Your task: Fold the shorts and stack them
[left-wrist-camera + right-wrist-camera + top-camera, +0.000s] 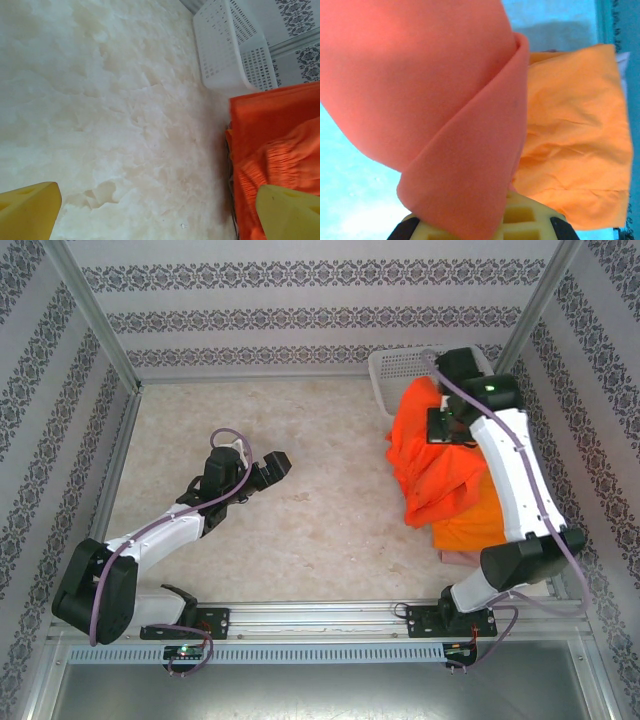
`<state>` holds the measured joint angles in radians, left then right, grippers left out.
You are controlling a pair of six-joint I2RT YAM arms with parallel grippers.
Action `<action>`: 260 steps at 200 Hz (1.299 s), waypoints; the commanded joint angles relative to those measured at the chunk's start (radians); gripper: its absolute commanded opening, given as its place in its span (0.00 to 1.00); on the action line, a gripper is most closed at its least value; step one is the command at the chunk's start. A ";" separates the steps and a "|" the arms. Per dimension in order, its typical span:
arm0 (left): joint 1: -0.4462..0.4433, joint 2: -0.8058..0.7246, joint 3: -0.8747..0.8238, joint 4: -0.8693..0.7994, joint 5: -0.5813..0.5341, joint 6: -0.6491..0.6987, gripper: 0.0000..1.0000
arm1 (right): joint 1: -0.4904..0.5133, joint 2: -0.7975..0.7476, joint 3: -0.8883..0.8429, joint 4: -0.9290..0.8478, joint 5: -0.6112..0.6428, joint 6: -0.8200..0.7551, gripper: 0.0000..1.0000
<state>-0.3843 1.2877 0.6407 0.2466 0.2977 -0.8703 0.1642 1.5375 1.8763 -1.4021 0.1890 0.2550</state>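
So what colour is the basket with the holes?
The basket is white, best seen in the left wrist view.

1. The bright orange shorts [430,465], right of centre, are plain. In the right wrist view they look salmon.
2. The folded shorts [478,525] below them are a lighter, yellower orange.
3. The pink shorts [458,557] show a dusty pink edge at lower right.
4. The basket [390,370], upper right, is white mesh.
5. The table [320,510] is cream, marbled beige.
6. The walls [320,300] are white with dark floral bands.
7. The arms [510,480] are white and black. The left gripper [159,197] has yellow fingers [30,207].
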 commanded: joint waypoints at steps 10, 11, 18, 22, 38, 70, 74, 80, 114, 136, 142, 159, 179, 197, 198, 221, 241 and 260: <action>0.009 -0.014 -0.012 -0.020 -0.011 0.017 1.00 | -0.078 -0.053 0.135 -0.110 -0.035 0.004 0.00; 0.009 -0.015 -0.013 -0.020 -0.013 0.017 1.00 | -0.081 -0.052 0.137 -0.111 -0.034 0.004 0.00; 0.011 -0.015 -0.013 -0.021 -0.010 0.017 1.00 | -0.096 -0.054 0.152 -0.121 -0.025 -0.001 0.00; 0.013 -0.016 -0.014 -0.021 -0.009 0.017 1.00 | -0.106 -0.054 0.155 -0.125 -0.021 -0.007 0.00; 0.018 -0.018 -0.015 -0.025 -0.008 0.019 1.00 | -0.144 -0.061 0.140 -0.122 0.005 -0.033 0.00; 0.033 -0.033 -0.019 -0.049 -0.005 0.033 1.00 | -0.231 -0.063 0.022 -0.059 0.073 -0.109 0.00; 0.035 -0.035 -0.019 -0.056 -0.005 0.038 1.00 | -0.241 -0.062 0.002 -0.044 0.087 -0.121 0.00; 0.039 -0.043 -0.018 -0.068 -0.006 0.044 1.00 | -0.255 -0.058 -0.029 -0.020 0.118 -0.138 0.00; 0.065 -0.112 -0.032 -0.154 -0.036 0.092 1.00 | -0.320 0.002 -0.186 0.121 0.337 -0.199 0.22; 0.086 -0.184 -0.038 -0.239 -0.087 0.126 1.00 | -0.361 0.067 -0.193 0.133 0.541 -0.188 0.70; 0.091 -0.208 -0.039 -0.277 -0.117 0.137 1.00 | -0.373 0.078 -0.177 0.124 0.556 -0.174 0.83; 0.106 -0.290 -0.040 -0.368 -0.235 0.175 1.00 | -0.388 0.068 -0.143 0.122 0.512 -0.137 0.92; 0.116 -0.384 -0.049 -0.438 -0.441 0.263 1.00 | -0.388 -0.017 -0.190 0.201 0.258 -0.094 0.98; 0.132 -0.451 -0.089 -0.412 -0.610 0.371 1.00 | -0.387 -0.146 -0.351 0.380 -0.021 -0.063 0.98; 0.133 -0.453 -0.093 -0.408 -0.621 0.376 1.00 | -0.388 -0.154 -0.364 0.393 -0.036 -0.061 0.98; 0.177 -0.496 -0.191 -0.232 -0.709 0.521 1.00 | -0.387 -0.333 -0.696 0.747 -0.309 -0.032 0.98; 0.228 -0.489 -0.279 -0.050 -0.713 0.584 1.00 | -0.383 -0.446 -0.958 1.046 -0.373 -0.013 0.98; 0.324 -0.424 -0.334 0.075 -0.633 0.583 1.00 | -0.381 -0.496 -1.138 1.245 -0.379 -0.051 0.98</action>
<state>-0.1467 0.8120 0.3592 0.0898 -0.3313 -0.3859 -0.2245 1.0710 0.9234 -0.5480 -0.0498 0.2077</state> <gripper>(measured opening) 0.998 0.978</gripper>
